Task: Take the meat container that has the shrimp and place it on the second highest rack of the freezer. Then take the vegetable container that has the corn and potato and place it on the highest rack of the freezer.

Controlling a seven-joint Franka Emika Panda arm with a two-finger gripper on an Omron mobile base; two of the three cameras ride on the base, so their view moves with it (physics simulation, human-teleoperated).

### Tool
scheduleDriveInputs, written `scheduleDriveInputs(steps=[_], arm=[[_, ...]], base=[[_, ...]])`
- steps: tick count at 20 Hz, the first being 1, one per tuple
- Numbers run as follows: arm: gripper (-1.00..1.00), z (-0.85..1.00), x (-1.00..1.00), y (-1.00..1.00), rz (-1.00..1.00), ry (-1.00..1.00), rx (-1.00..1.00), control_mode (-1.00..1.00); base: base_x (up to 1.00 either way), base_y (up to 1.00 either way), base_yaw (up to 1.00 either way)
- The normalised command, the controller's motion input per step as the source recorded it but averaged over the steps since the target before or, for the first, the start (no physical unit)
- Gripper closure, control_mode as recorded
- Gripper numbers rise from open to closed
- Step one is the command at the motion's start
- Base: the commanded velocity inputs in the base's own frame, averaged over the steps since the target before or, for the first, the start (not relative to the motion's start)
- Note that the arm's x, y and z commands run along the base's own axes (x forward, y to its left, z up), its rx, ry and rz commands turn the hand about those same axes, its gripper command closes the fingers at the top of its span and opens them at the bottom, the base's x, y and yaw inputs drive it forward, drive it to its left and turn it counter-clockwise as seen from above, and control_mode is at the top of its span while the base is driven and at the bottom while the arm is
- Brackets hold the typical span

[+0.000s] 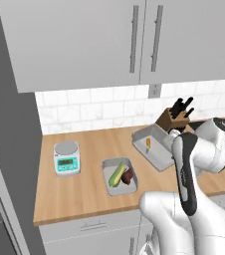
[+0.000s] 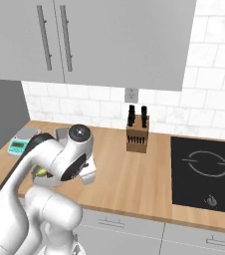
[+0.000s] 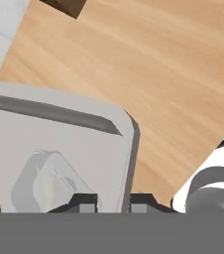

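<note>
Above the counter (image 1: 79, 191), the stiff, light meat container (image 1: 157, 149) is judged securely pinched at its thin rim by the hand (image 3: 111, 201).

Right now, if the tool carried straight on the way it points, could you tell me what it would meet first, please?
The tool straddles the rim of the shrimp tray, so that tray's edge comes first; the wooden counter lies just beyond, though depth is hard to judge.

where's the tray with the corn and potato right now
In the left base view, the grey rectangular tray sits near the wooden counter's front edge, right of the small teal-and-white kitchen scale.
</note>
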Motion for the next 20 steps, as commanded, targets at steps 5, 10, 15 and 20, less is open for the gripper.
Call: scheduleDriveInputs(steps=[5, 10, 15, 20], arm=[[1.0, 0.03, -0.2, 0.04, 0.03, -0.01, -0.02, 1.0], [1.0, 0.0, 0.0, 0.0, 0.0, 0.0, 0.0, 1.0], [1.0, 0.0, 0.0, 0.0, 0.0, 0.0, 0.0, 1.0], [1.0, 0.0, 0.0, 0.0, 0.0, 0.0, 0.0, 1.0]], base=[[-0.8, 0.23, 0.07], [-1.0, 0.31, 0.09], [-0.53, 0.9, 0.01], [-0.04, 1.0, 0.0]])
